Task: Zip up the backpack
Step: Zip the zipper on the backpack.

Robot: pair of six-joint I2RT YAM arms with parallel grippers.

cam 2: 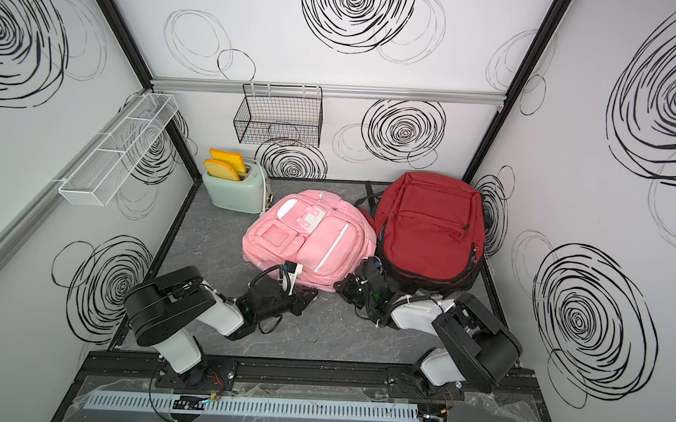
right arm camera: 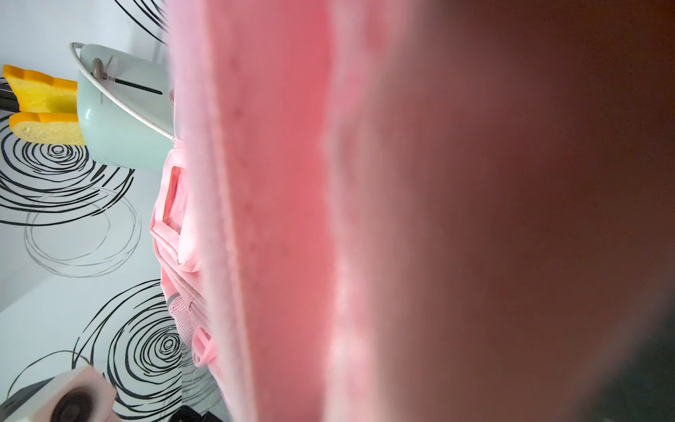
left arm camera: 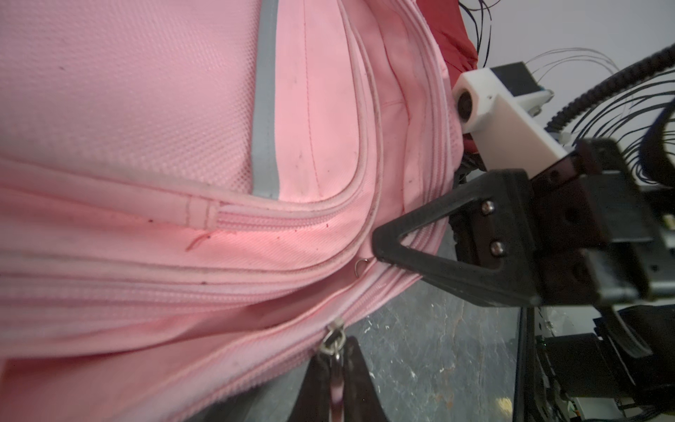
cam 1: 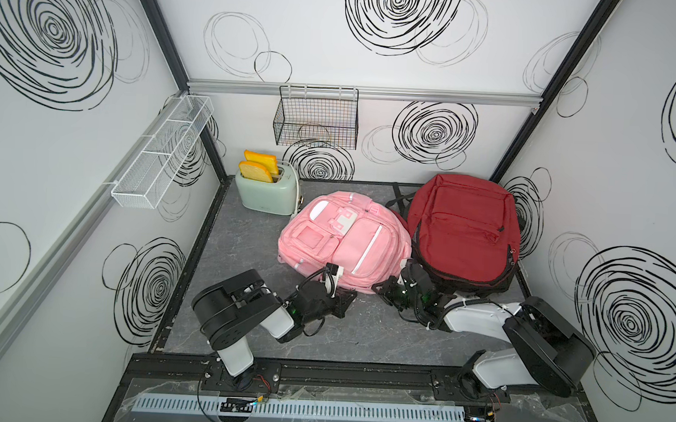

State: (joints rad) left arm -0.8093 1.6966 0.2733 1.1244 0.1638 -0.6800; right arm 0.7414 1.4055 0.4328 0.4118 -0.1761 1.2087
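The pink backpack (cam 1: 346, 244) lies flat on the table (cam 1: 282, 328), about mid-way across. The red backpack (cam 1: 462, 230) touches its right side and the toaster (cam 1: 265, 194) stands just beyond its far left corner. My two arms meet at its near edge.

This bag is soft and light. Its cloth will bunch and slide towards whatever pulls on it, so one side must be anchored while the other draws. The only firm hold is the small metal zipper pull (left arm camera: 335, 338). It is thin and smooth and could slip out of a loose pinch.

My left gripper (left arm camera: 334, 361) has its jaws pressed together on that pull at the near rim. My right gripper (left arm camera: 380, 248) is shut too. In the left wrist view its finger lies across the piped seam a little further along the same rim, and I judge it is pinching the cloth there to keep the track taut. The right wrist view shows mostly blurred pink cloth close up.

The bag is pale pink with a woven texture and grey reflective stripes. It has several front pockets, and stacked zipper tracks curve round the corner. Near the pull the layers sag apart in a shallow fold, so I judge that run is not closed yet.
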